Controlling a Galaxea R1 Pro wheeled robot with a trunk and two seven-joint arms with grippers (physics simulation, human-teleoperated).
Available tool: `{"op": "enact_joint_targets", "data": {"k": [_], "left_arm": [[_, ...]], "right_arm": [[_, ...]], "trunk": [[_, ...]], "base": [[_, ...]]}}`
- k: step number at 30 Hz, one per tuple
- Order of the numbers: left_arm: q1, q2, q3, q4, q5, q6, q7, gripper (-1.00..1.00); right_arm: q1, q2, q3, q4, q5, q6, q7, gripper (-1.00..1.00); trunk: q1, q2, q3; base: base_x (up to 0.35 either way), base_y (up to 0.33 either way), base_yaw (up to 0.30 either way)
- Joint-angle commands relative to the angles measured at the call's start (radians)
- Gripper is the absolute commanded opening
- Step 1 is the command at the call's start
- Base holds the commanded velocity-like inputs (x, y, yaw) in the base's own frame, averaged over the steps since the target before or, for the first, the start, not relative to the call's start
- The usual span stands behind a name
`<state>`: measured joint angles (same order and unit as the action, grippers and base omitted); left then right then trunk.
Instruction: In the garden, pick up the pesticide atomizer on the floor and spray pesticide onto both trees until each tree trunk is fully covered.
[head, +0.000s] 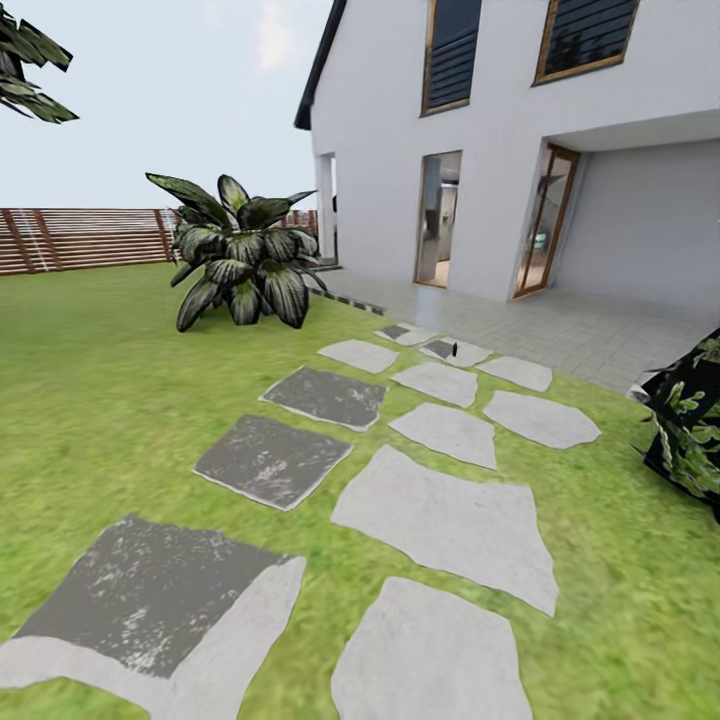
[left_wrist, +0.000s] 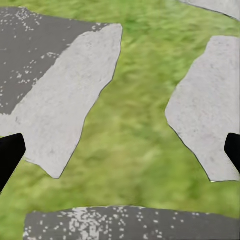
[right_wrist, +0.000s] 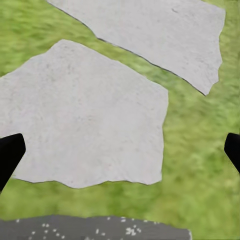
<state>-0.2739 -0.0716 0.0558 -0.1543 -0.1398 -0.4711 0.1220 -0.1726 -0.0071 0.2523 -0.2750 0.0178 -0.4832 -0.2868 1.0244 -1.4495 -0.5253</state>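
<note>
Some tree leaves hang in at the top left, but the trunks of the two trees are out of view. A small dark upright object stands on a far pale stepping stone near the house; it is too small to identify. My left gripper is open above grass between paving stones, its black fingertips far apart at the picture's edges with nothing between them. My right gripper is open too, over a pale grey stone, and holds nothing. The garden lawn spreads ahead.
A path of grey stepping stones runs across the lawn to the white house and its tiled patio. A low palm-like plant stands left of the path, another plant at the right edge. A brown slat fence closes the far left.
</note>
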Motion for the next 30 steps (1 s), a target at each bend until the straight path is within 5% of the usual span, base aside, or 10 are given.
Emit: {"op": "enact_joint_targets", "data": {"k": [1,30], "left_arm": [[-0.001,-0.001,0.006,0.001,-0.011,-0.003,0.005,1.00],[-0.001,-0.001,0.006,0.001,-0.011,-0.003,0.005,1.00]], "right_arm": [[-0.001,-0.001,0.008,0.000,0.002,0.000,-0.009,1.00],[-0.001,-0.001,0.008,0.000,0.002,0.000,-0.009,1.00]], "trunk": [[0.001,0.000,-0.001],[0.001,0.000,-0.001]], "base": [[0.350,0.000,-0.113],[0.350,0.000,-0.097]]}}
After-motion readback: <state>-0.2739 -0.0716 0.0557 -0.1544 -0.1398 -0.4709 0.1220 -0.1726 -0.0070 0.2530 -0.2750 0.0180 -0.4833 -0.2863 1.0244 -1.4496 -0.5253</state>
